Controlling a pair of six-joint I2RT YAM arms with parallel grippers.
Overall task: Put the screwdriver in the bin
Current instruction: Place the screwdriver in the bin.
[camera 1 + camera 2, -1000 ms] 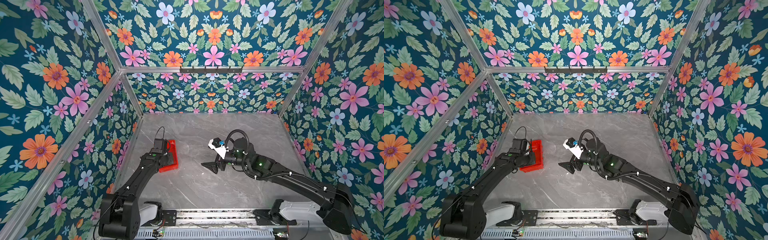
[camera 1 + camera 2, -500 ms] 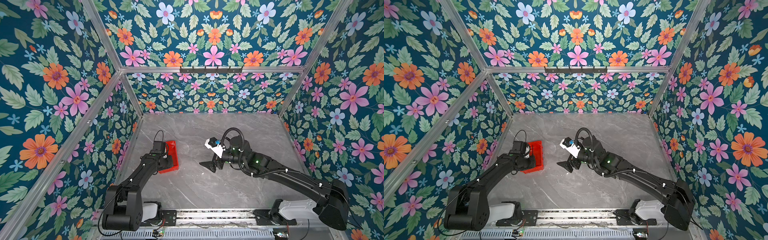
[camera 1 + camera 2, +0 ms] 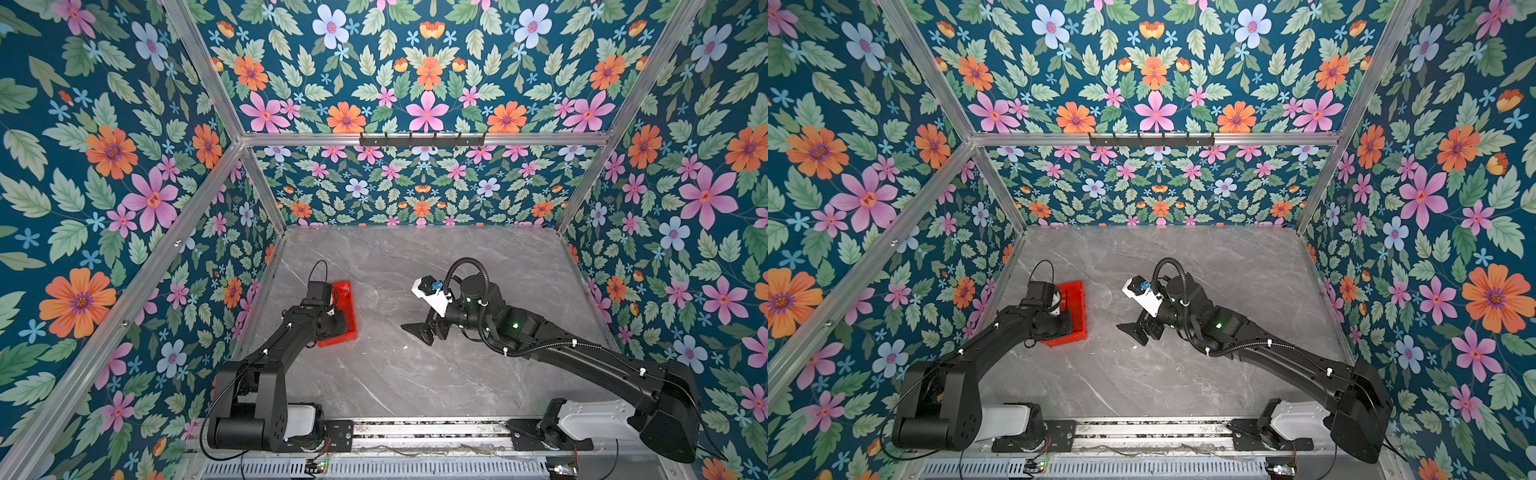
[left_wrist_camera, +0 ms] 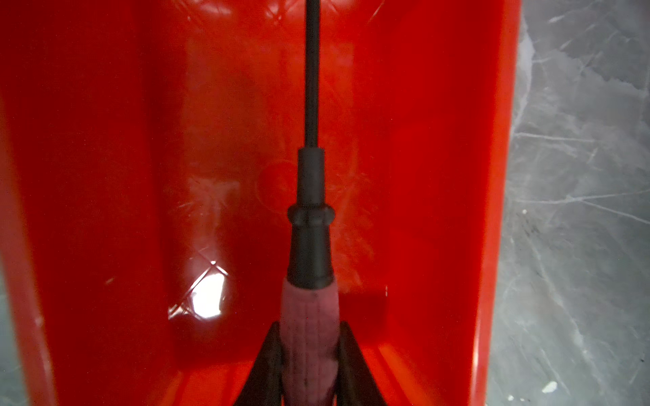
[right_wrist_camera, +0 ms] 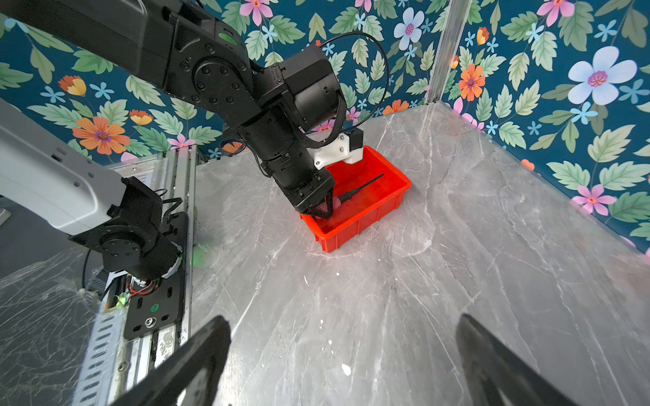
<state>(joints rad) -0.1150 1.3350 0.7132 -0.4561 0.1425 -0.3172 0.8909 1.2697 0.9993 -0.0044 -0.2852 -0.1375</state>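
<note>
The red bin point(image 4: 439, 175) fills the left wrist view. My left gripper point(image 4: 309, 351) is shut on the pink handle of the screwdriver point(image 4: 309, 246), whose black shaft points along the bin's length. In the right wrist view the left gripper point(image 5: 322, 211) dips into the near end of the bin point(image 5: 365, 214), and the screwdriver point(image 5: 362, 188) slants upward over the bin floor. The bin shows in both top views point(image 3: 347, 299) point(image 3: 1077, 299), partly under the left wrist. My right gripper point(image 3: 417, 332) point(image 5: 341, 318) hovers open and empty over the mid table.
The grey marble table point(image 3: 415, 374) is boxed in by floral walls on three sides. The bin stands close to the left wall point(image 3: 257, 291). A metal rail point(image 3: 415, 432) with both arm bases runs along the front edge. Small white specks point(image 5: 346, 369) dot the table.
My right gripper has barely moved, still open. The left arm's elbow has shifted a little, and its gripper stays over the bin with the screwdriver.
</note>
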